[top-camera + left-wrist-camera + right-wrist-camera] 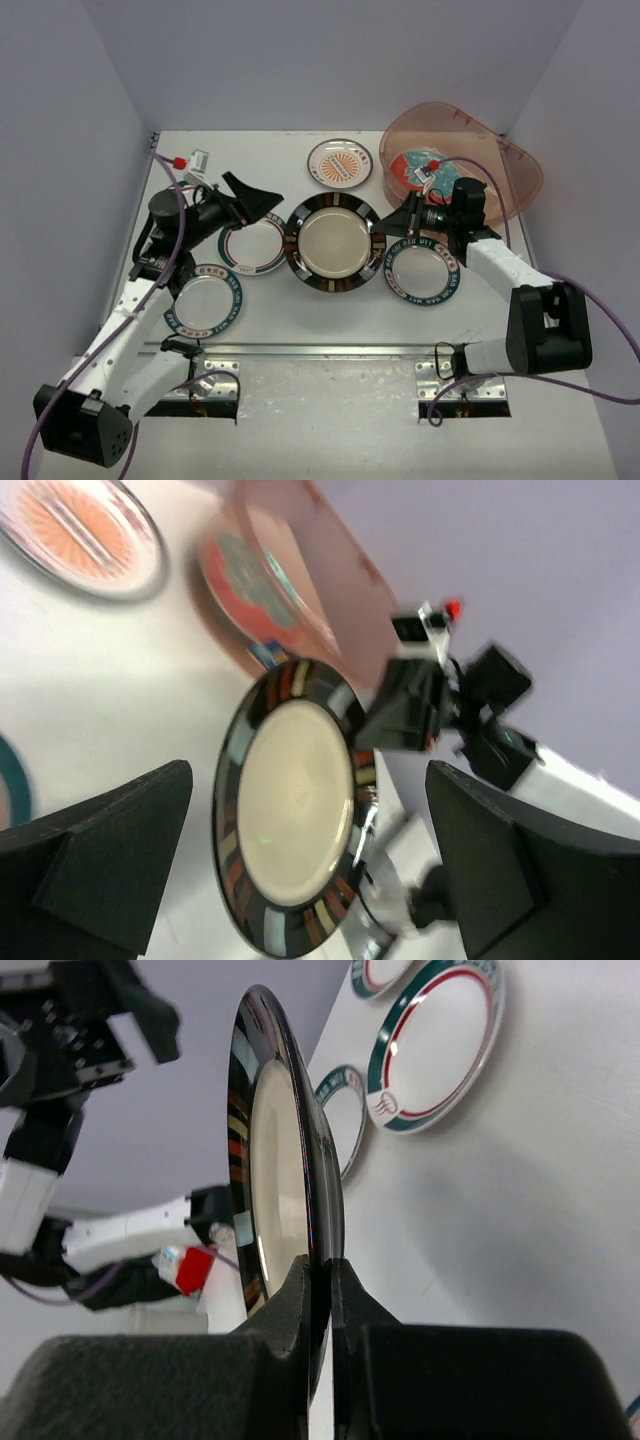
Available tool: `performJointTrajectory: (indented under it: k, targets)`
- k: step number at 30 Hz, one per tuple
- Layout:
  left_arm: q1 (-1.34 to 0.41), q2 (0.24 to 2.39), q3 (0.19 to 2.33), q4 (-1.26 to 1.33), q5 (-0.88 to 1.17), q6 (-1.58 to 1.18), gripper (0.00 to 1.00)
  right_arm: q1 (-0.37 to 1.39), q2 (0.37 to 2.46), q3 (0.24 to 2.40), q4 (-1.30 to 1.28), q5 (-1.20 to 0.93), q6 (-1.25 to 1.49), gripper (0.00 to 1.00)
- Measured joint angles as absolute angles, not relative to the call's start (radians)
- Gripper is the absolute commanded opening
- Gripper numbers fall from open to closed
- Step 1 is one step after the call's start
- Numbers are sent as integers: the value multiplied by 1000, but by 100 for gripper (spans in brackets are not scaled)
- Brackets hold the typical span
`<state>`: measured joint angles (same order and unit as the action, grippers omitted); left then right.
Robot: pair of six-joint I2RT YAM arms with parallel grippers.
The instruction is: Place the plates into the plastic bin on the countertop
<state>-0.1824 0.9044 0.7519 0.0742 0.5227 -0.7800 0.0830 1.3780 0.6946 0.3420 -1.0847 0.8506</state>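
Right gripper pinches the round black-rimmed, cream-centred plate by its edge over the matte white countertop, seemingly lifted. Left gripper gapes wide beside it. The translucent pinkish plastic bin sits far right.

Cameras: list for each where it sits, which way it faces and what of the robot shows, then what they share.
Top external: above and behind the arms, looking down on the countertop; both arms, left hand and right hand show.
Left wrist: on the left arm, facing the black-rimmed plate and plastic bin; its own open fingers frame the view.
Right wrist: on the right arm, looking along its fingers, shut on that plate's rim, toward the left arm.
Shared: all three show the black-rimmed plate.
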Motion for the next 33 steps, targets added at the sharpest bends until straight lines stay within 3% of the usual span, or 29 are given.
performJointTrajectory:
  k: [6,11,18,23,33]
  targets:
    - [-183,715,873,-213,92,-617,100,-42,1364,736,332,-918,996,0]
    - [-183,612,839,-298,-32,-508,100,-90,1287,739,303,-622,1176,0]
    - [-183,623,753,-414,81,-399,100,-76,1152,695,218,-77,1400,0]
    - [-189,609,717,-441,148,-369,100,-80,1173,699,118,225,1497,0]
    - [-241,555,695,-427,222,-349,100,-24,1391,804,37,435,1474,0]
